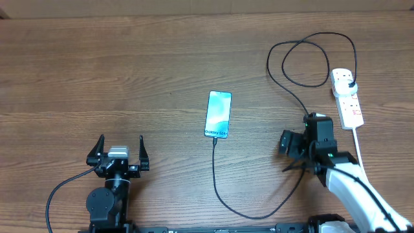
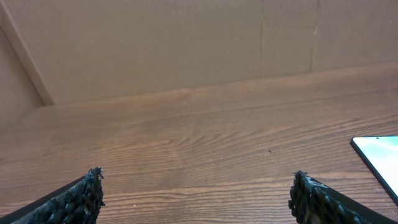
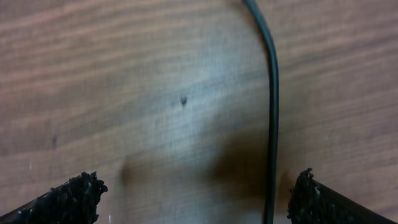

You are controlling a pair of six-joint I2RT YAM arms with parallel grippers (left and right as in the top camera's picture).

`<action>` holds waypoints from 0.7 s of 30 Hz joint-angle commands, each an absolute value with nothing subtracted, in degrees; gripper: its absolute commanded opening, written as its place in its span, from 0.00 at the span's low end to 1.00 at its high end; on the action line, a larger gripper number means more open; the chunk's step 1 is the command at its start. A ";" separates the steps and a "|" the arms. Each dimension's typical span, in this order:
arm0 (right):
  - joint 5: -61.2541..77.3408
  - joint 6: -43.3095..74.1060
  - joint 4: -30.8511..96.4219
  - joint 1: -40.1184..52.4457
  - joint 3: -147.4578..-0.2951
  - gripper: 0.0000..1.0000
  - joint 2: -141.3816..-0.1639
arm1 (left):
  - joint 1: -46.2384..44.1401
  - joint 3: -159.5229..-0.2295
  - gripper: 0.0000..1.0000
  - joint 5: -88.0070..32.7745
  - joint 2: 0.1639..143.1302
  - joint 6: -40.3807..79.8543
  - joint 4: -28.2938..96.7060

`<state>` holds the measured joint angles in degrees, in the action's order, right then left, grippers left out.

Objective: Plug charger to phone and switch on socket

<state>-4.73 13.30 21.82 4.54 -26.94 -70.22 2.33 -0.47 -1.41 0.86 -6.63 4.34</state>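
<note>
The phone [image 1: 218,114] lies flat mid-table with its blue-teal screen lit; its corner shows in the left wrist view [image 2: 380,155]. The charger cable [image 1: 215,171] meets the phone's near end, loops along the front, passes under my right gripper [image 1: 303,134], coils at the back and ends in a white plug [image 1: 350,83] seated in the white socket strip [image 1: 349,103]. My right gripper is open and points down at the table, with the cable [image 3: 272,124] between its fingers [image 3: 199,199], close to the right one. My left gripper [image 1: 121,150] [image 2: 199,199] is open and empty, front left.
The socket's thick white cord [image 1: 358,145] runs toward the front beside my right arm. A cardboard wall [image 2: 186,43] stands along the table's far edge. The cable's loop [image 1: 310,58] lies at the back right.
</note>
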 commanded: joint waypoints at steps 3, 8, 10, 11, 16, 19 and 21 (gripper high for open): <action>-3.95 13.39 23.42 4.38 -25.76 1.00 -66.39 | 1.96 -0.27 1.00 -1.08 0.25 -7.73 4.47; -8.12 13.13 16.23 4.25 -25.06 1.00 -66.61 | 1.96 -0.27 1.00 -1.06 0.25 -7.73 4.47; -7.73 12.97 11.68 3.84 -23.64 1.00 -66.81 | 1.96 -0.27 1.00 -1.06 0.25 -7.73 4.47; -7.18 12.97 9.39 3.55 -22.61 1.00 -66.89 | 1.96 -0.27 1.00 -1.06 0.25 -7.73 4.47; -5.28 13.02 0.32 2.09 -15.40 1.00 -67.16 | 1.96 -0.27 1.00 -1.08 0.25 -7.73 4.47; -3.99 13.02 -3.31 1.32 -13.02 1.00 -67.13 | 1.96 -0.27 0.99 -1.06 0.25 -7.73 4.47; -3.62 12.99 -3.46 0.86 -12.62 1.00 -67.13 | 1.96 -0.27 1.00 -1.06 0.25 -7.73 4.47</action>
<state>-4.91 13.23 -2.37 1.61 -12.93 -67.13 2.33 -0.47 -1.41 0.86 -6.63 4.34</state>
